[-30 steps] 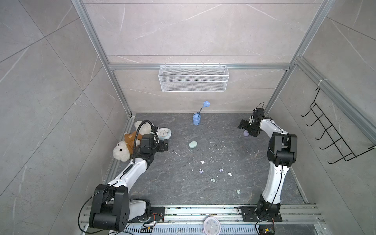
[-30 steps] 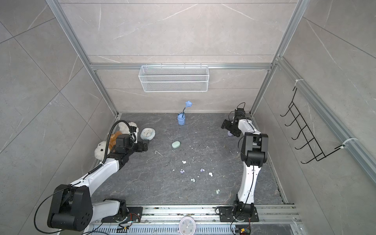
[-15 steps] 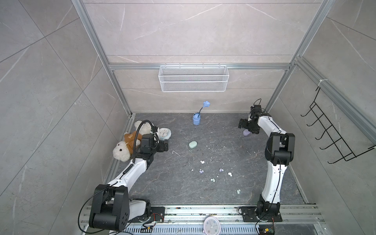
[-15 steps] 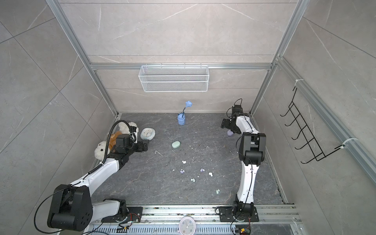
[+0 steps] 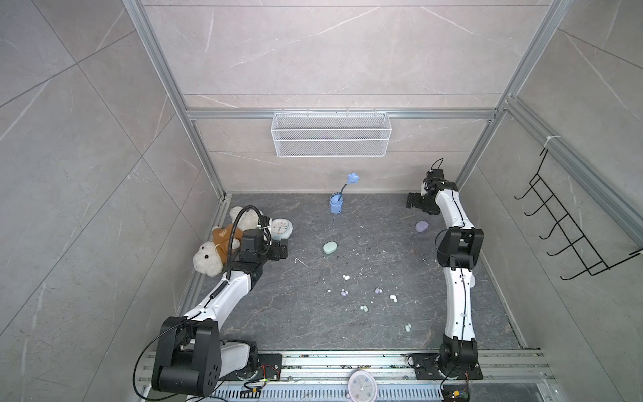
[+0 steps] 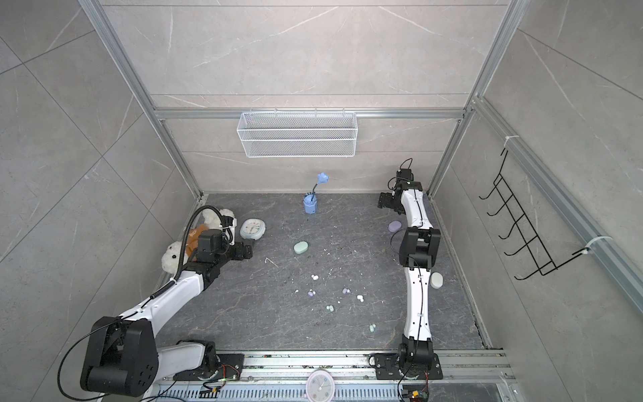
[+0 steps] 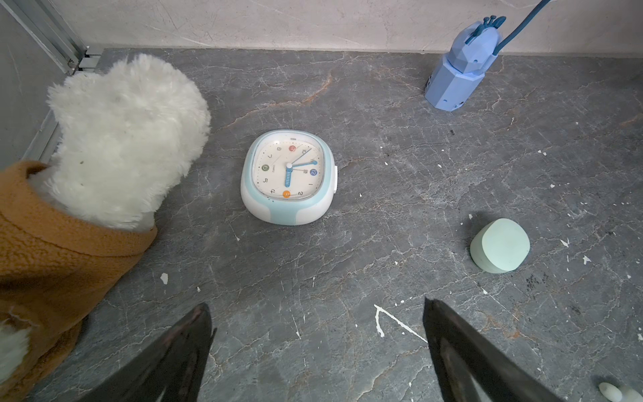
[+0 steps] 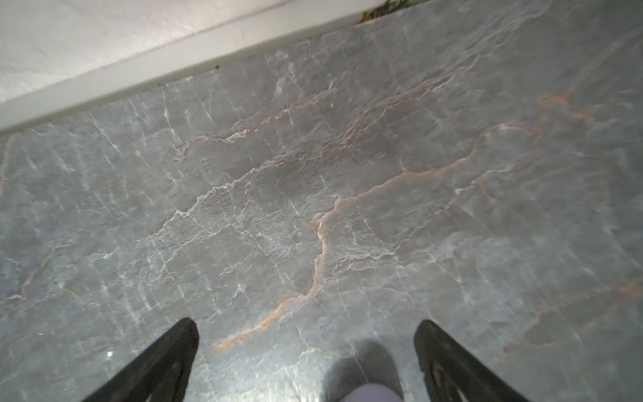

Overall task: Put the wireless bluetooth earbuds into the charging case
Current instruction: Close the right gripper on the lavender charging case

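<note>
On the floor [image 5: 278,313], earbuds [image 5: 346,277] axes unclear, mint charging case [image 5: 329,247] lengthwise left-right; left gripper [image 7: 315,304], right gripper [image 8: 306,323] agape.

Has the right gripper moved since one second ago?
Yes. The right gripper has moved toward the back wall, away from the lavender case lying on the floor.

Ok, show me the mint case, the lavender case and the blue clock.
mint case [image 5: 329,247]: in a top view, top centre.
lavender case [image 5: 421,226]: in a top view, top centre.
blue clock [image 7: 288,166]: left wrist view, dial centre.
</note>
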{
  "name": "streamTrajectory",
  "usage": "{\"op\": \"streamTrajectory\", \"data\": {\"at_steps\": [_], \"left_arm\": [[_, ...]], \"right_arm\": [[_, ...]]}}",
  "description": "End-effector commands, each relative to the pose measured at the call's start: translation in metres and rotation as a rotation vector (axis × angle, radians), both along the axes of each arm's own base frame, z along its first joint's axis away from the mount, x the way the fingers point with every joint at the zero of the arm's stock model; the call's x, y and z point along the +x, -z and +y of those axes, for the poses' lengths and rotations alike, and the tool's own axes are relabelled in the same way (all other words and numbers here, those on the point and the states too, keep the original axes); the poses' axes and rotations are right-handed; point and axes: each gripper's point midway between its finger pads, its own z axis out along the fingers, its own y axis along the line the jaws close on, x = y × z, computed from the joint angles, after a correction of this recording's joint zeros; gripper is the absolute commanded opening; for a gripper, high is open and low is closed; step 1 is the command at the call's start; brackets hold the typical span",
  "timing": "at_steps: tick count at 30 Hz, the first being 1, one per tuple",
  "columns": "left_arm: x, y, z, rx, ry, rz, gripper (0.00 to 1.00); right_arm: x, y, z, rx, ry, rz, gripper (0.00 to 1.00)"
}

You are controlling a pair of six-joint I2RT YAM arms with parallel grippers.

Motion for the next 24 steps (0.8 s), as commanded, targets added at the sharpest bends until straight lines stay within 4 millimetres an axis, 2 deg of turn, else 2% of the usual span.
{"op": "streamTrajectory", "data": {"at_steps": [1, 5, 6, 9, 10, 11, 15, 24], "left_arm": [[0.0, -0.011, 0.0, -0.005, 0.0, -0.028, 0.97], [0.0, -0.01, -0.001, -0.004, 0.001, -0.027, 0.97], [0.0, -0.01, -0.001, -0.004, 0.002, -0.028, 0.96], [0.001, -0.009, -0.001, -0.008, 0.003, -0.026, 0.96], [0.002, -0.01, -0.002, -0.009, 0.004, -0.029, 0.96], [0.001, -0.01, -0.002, -0.009, 0.005, -0.03, 0.96], [0.0, -0.01, -0.001, -0.007, 0.001, -0.03, 0.97], [0.0, -0.011, -0.001, -0.005, 0.001, -0.033, 0.96]], "right_arm": [[-0.028, 0.005, 0.003, 0.018, -0.041, 0.118, 1.0], [-0.042, 0.007, 0.001, -0.001, -0.049, 0.169, 1.0], [-0.047, 0.012, 0.001, 0.002, -0.052, 0.187, 1.0], [-0.052, 0.013, 0.004, 0.011, -0.057, 0.188, 1.0], [-0.054, 0.019, 0.007, 0.017, -0.061, 0.198, 1.0], [-0.054, 0.006, 0.008, 0.018, -0.061, 0.176, 1.0], [-0.059, 0.0, 0.009, 0.021, -0.067, 0.177, 0.99], [-0.07, 0.001, 0.026, 0.034, -0.109, 0.189, 0.96]]}}
